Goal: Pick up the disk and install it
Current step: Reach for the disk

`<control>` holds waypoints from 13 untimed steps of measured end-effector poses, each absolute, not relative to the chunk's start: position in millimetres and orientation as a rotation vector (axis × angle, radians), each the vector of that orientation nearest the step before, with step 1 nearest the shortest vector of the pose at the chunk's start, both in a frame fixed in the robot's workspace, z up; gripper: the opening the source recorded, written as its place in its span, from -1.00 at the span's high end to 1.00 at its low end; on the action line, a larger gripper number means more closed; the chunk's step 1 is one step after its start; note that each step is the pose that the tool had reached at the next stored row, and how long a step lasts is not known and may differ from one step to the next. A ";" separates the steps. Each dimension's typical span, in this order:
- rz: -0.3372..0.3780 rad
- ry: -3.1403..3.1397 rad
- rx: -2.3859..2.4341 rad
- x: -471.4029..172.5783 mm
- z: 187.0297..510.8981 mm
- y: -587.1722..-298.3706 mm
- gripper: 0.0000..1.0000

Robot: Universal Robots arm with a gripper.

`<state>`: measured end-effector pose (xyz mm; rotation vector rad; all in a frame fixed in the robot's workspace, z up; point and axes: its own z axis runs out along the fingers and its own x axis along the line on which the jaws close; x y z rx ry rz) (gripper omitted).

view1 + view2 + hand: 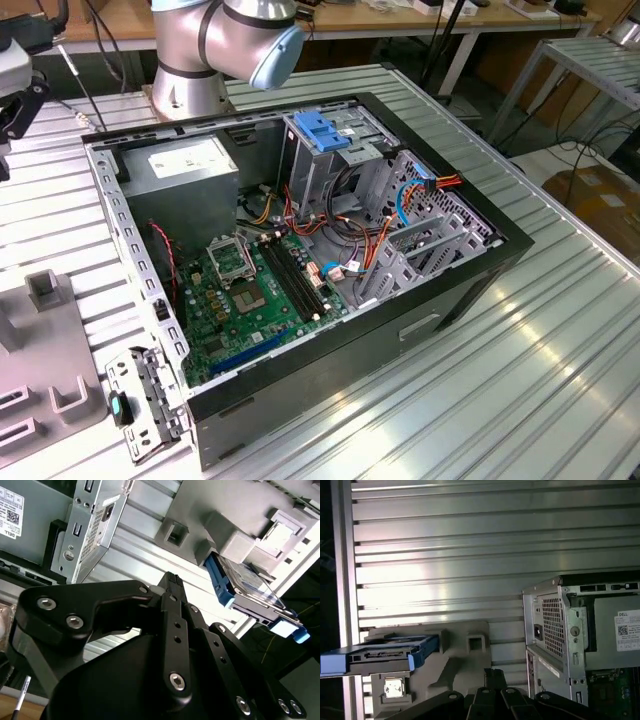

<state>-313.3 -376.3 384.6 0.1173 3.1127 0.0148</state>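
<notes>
Jaws are seen nearest in both wrist views as black linked bars; they are shut on nothing. Just beyond them, in the first wrist view, the disk point(380, 654) is carried upright on end in a grey holder point(465, 645), raised off the counter point(470, 555). Its connector edge is turned toward the jaws and laid along the counter's ribs, so the long axis appears to stand upright from the counter. One blue end of its carrier is held up above the holder, and the holder is set close to the counter's near edge. A narrow strip of bare ribs is kept between the holder and the case point(555, 620). Beyond both, a broad stretch of ribbed counter is open. In the exterior view the case is laid open side up, bounded by its rim walls, with the cage point(325, 150) stood at its far side. More bare counter is shown on the exterior view's right. The arm point(215, 45) is based behind the case.
</notes>
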 end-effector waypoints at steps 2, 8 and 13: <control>0.015 3.113 0.117 -317.6 384.5 -376.2 0.79; 0.015 3.113 0.117 -327.3 384.2 -375.6 0.79; 0.015 3.113 0.117 -340.2 383.8 -374.5 0.79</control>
